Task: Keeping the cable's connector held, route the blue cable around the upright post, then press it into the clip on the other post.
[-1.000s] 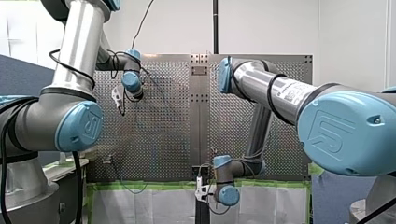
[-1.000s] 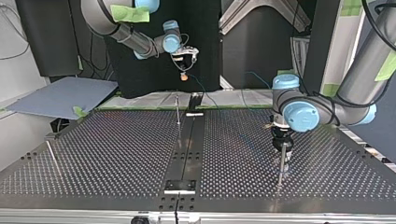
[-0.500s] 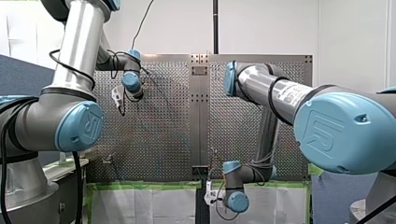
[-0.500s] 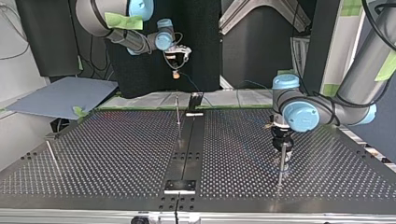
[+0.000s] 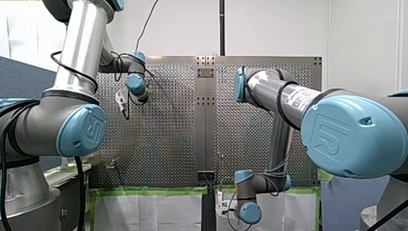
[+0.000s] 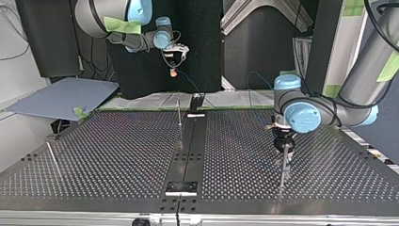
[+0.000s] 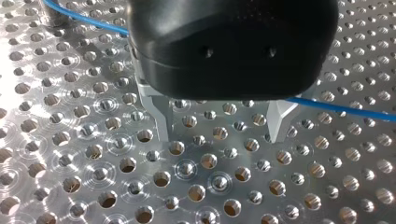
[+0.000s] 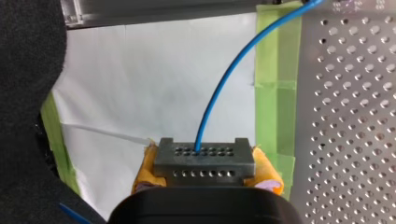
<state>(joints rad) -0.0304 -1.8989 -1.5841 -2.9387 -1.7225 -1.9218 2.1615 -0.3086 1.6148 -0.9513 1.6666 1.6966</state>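
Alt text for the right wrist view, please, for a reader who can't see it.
My right gripper clamps a grey connector between its yellow pads. A blue cable rises from the connector and curves away over a white sheet and green tape towards the perforated table.
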